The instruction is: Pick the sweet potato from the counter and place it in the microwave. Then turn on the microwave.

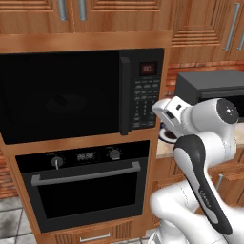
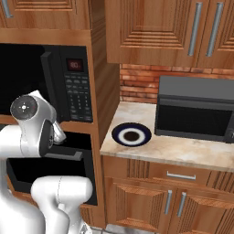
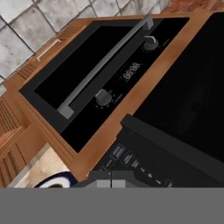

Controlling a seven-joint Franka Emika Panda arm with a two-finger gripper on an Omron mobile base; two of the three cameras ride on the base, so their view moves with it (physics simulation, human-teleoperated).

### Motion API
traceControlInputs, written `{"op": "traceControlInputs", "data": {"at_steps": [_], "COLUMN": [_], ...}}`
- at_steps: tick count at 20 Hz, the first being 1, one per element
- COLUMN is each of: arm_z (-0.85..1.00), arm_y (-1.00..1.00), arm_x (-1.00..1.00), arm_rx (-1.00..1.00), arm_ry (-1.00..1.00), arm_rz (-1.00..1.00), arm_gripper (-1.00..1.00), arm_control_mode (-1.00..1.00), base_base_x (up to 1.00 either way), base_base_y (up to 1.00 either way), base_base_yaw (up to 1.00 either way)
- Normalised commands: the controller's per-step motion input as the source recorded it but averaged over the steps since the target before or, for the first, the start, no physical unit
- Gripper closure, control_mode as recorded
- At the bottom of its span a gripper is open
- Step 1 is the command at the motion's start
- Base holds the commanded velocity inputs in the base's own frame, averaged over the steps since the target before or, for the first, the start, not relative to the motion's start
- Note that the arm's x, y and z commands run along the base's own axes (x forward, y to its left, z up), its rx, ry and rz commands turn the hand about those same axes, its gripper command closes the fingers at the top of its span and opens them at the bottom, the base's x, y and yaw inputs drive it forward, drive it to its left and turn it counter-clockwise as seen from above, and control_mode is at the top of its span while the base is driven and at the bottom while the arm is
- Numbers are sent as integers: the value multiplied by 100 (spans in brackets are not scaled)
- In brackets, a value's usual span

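microwave [image 1: 59, 97]: large black built-in unit, wide dark door closed; the pale turntable shows faintly through the glass. keypad [image 1: 145, 102] on the right side, red display [image 1: 147, 68] lit above it. nothing can be made out on the turntable through the dark door.

oven [image 1: 86, 188]: black, directly below the microwave, two knobs, small clock, silver bar handle. door closed.

counter [image 2: 183, 148]: pale speckled stone to the right of the oven column, over wooden drawer fronts with silver handles.

plate [image 2: 131, 135]: round, dark blue rim, on the counter near its left end. a small dark brown patch sits at its centre; whether that is the sweet potato or part of the plate cannot be told from here.

small grey box appliance [image 2: 196, 109]: on the counter at the back, right of the plate, just apart from it.

gripper [image 3: 111, 183]: fingers together, nothing between them. it sits close in front of the lower right corner of the microwave, by the keypad; in the hand view the keypad buttons lie just ahead of the fingertips.

sweet potato: not identified with certainty in any view; not in the gripper.

task standing, as a judgement: with the door shut and the closed fingers at the keypad, the arm looks set for the last step, pressing a button to start the microwave. the placing step cannot be confirmed, since the inside is too dark to read. left to do: the button press.
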Motion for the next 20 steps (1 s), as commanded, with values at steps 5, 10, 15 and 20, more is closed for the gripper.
{"op": "traceControlInputs", "data": {"at_steps": [5, 10, 15, 20], "arm_z": [-7, -3, -3, -6], "arm_y": [0, 0, 0, 0], "arm_x": [8, 5, 4, 4], "arm_rx": [1, 1, 1, 0], "arm_ry": [2, 1, 0, 0], "arm_rz": [4, 5, 4, 3], "arm_gripper": [100, 100, 100, 100], "arm_control_mode": [-100, -100, -100, -100], "base_base_x": [0, 0, 0, 0], "base_base_y": [0, 0, 0, 0], "base_base_yaw": [0, 0, 0, 0]}}
